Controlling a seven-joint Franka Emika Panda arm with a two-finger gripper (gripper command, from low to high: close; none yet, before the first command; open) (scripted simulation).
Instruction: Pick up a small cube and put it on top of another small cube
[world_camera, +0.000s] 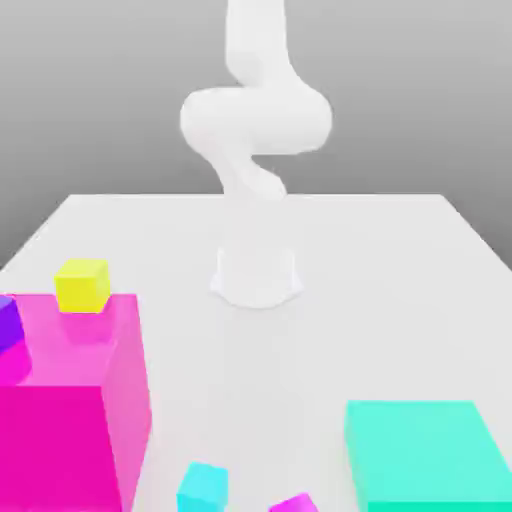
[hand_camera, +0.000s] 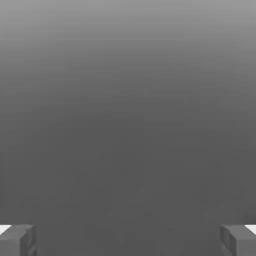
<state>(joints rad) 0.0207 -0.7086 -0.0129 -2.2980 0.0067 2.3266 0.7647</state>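
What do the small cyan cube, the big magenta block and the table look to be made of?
Rendered scene, so material is a guess. Small cyan cube: flat matte, plastic-like, evenly coloured, with no gloss or texture. Big magenta block: the same matte solid colour, its faces differing just by shading; the yellow cube on it casts a soft shadow. Table: smooth, white, plain, with no grain.

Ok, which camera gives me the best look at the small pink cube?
The exterior view: the small pink cube sits at its bottom edge, partly cropped, beside the small cyan cube. The hand view gives grey background between open fingers.
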